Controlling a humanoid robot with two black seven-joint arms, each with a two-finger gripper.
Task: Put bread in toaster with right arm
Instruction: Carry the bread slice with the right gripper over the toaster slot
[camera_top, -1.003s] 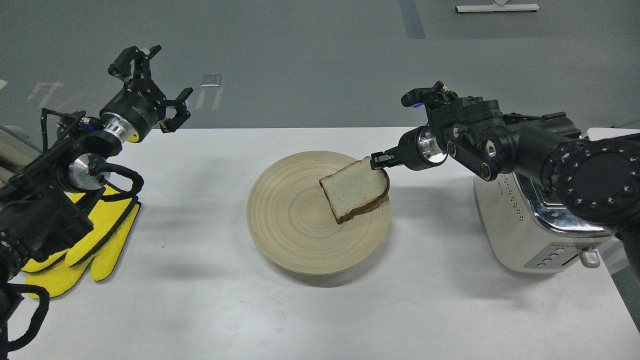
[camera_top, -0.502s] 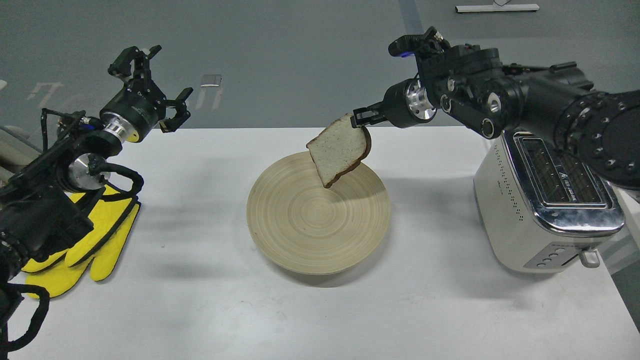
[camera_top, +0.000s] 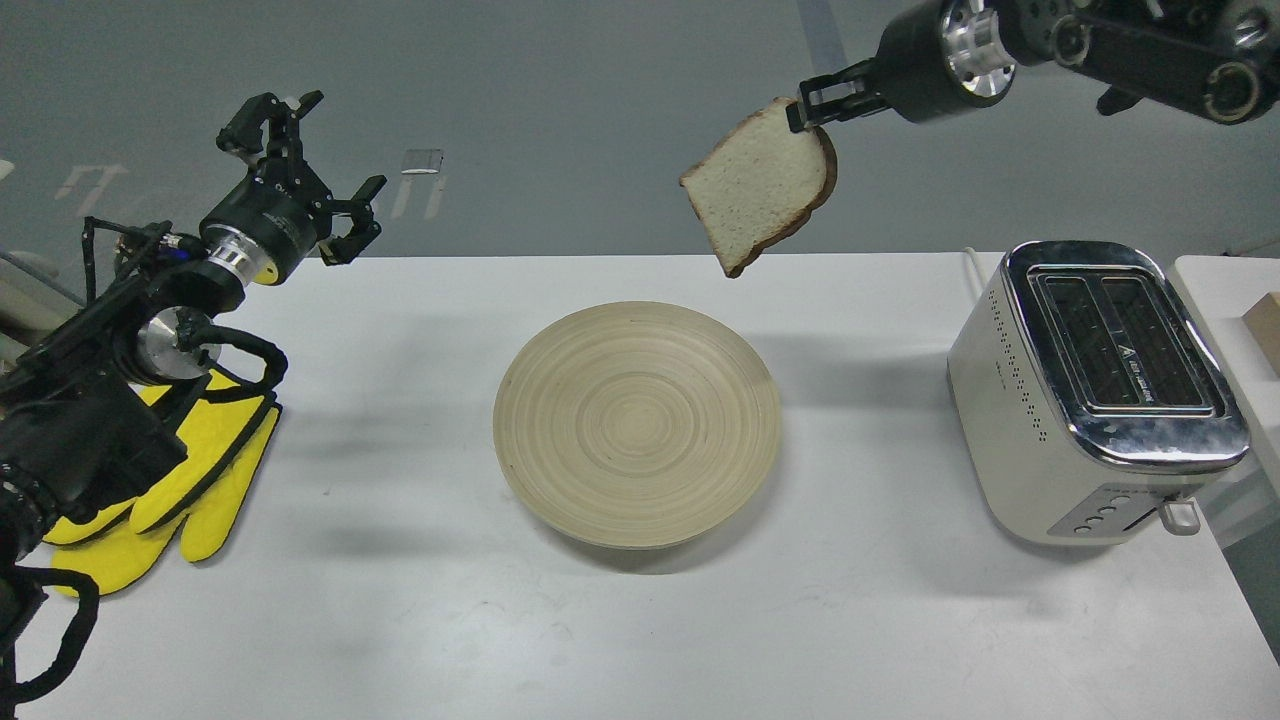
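The bread (camera_top: 762, 184), a pale speckled slice with a dark crust, hangs tilted in the air high above the table, above and to the right of the round plate. My right gripper (camera_top: 806, 103) is shut on its top corner, and its arm comes in from the top right. The cream-white toaster (camera_top: 1090, 390) stands at the right of the table, its two chrome-framed slots facing up and empty. The bread is up and to the left of the toaster. My left gripper (camera_top: 318, 170) is open and empty at the far left.
A round wooden plate (camera_top: 636, 422) sits empty at the middle of the white table (camera_top: 400, 600). Yellow gloves (camera_top: 190, 480) lie under my left arm at the left edge. A tan object (camera_top: 1262, 318) shows at the right edge on another surface.
My right gripper has lifted the bread off the plate, high up and to the right. The right arm no longer covers the toaster. The left arm has not moved.
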